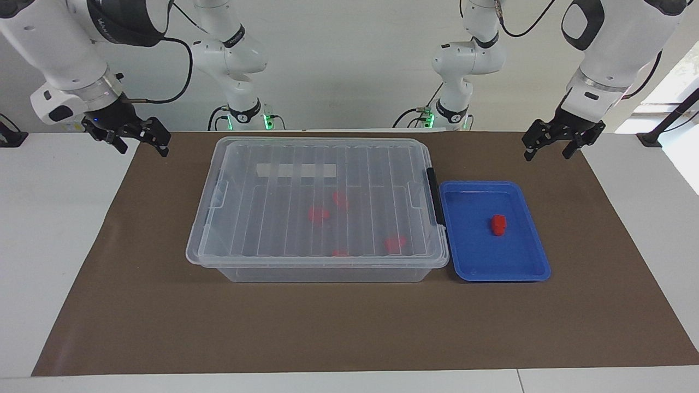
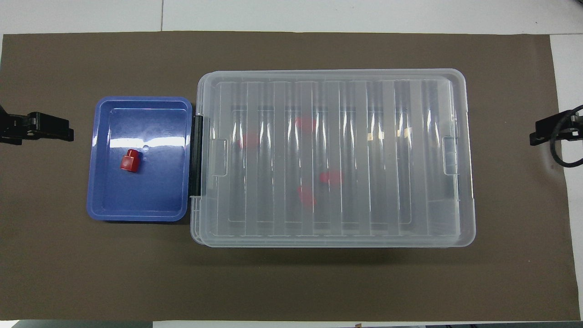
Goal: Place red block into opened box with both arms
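Observation:
The red block [image 1: 498,224] [image 2: 129,161] lies alone in a shallow blue tray [image 1: 502,277] [image 2: 136,217]. The tray stands against the box's black latch handle [image 1: 435,196] [image 2: 196,155]. The box [image 1: 322,271] [image 2: 337,75] is a large clear bin with its ribbed lid lying shut on top. Several red pieces show blurred through the lid. My left gripper [image 1: 548,154] [image 2: 68,132] hangs open and empty over the mat's edge, toward the left arm's end from the tray. My right gripper [image 1: 143,148] [image 2: 535,136] hangs open and empty over the mat's edge at the right arm's end.
A brown mat [image 1: 349,327] [image 2: 291,282] covers the table's middle, with white table around it. Two more white arm bases [image 1: 240,109] stand near the robots' edge of the table. Bare mat lies between each gripper and the box or tray.

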Robot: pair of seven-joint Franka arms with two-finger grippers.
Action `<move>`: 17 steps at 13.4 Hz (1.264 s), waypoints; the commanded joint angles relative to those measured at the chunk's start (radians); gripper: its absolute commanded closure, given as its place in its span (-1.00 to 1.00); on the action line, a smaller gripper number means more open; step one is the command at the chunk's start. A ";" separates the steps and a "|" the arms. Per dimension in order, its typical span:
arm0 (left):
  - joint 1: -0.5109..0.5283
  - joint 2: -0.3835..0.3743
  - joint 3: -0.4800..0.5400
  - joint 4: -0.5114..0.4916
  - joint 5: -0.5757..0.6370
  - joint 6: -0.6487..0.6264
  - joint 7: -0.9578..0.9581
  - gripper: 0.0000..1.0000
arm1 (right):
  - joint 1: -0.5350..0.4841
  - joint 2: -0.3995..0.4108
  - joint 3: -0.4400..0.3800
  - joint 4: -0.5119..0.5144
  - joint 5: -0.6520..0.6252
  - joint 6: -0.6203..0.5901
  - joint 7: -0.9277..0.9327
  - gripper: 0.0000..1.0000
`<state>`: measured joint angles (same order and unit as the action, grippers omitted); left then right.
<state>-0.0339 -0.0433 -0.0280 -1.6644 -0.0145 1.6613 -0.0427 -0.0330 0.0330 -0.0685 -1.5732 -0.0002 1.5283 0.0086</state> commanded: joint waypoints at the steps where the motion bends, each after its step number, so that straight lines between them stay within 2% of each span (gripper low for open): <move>1: -0.009 -0.020 0.010 -0.020 0.010 -0.006 0.000 -1.00 | -0.015 -0.002 0.047 -0.086 0.014 0.085 0.026 -1.00; 6: -0.011 -0.020 0.010 -0.020 0.010 -0.006 0.000 -1.00 | -0.045 0.019 0.162 -0.205 0.012 0.207 0.146 -1.00; 13: -0.011 -0.020 0.010 -0.020 0.010 -0.006 0.000 -1.00 | -0.059 0.005 0.171 -0.294 0.012 0.250 0.140 -1.00; 17: -0.011 -0.020 0.010 -0.020 0.010 -0.006 0.000 -1.00 | -0.064 0.008 0.174 -0.301 0.012 0.259 0.139 -1.00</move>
<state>-0.0339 -0.0433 -0.0280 -1.6644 -0.0145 1.6613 -0.0427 -0.0720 0.0712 0.0849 -1.8351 0.0004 1.7560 0.1517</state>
